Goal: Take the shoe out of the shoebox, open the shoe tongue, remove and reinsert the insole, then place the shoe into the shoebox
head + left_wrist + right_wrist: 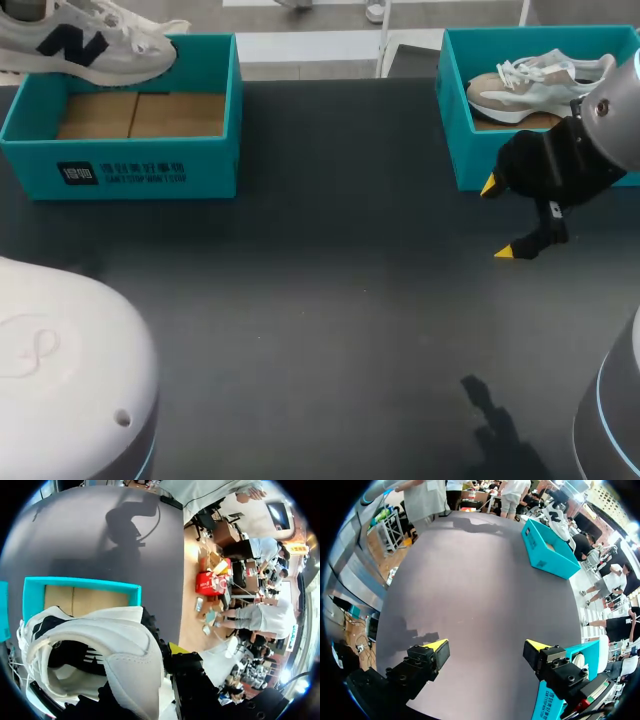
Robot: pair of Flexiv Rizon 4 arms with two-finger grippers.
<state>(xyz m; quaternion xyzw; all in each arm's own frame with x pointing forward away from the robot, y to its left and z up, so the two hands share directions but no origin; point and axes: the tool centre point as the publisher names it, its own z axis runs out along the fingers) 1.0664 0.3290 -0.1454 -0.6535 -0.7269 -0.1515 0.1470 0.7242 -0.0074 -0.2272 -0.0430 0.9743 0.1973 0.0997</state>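
Middle of table (pixel 330 300) is bare and gives a wide lane between the two teal boxes. Left shoebox (pixel 150 170) has an open cardboard floor, but white shoe (pixel 80 45) hangs over its back rim and blocks that side. Right shoebox (pixel 465 150) is filled by beige shoe (pixel 540 80). Right gripper (pixel 498 218), spread wide, hovers well above the table, clear of its front wall.

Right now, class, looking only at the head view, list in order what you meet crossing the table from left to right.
left teal shoebox → bare stretch of the dark table → right teal shoebox, with the beige-and-white sneaker inside it.
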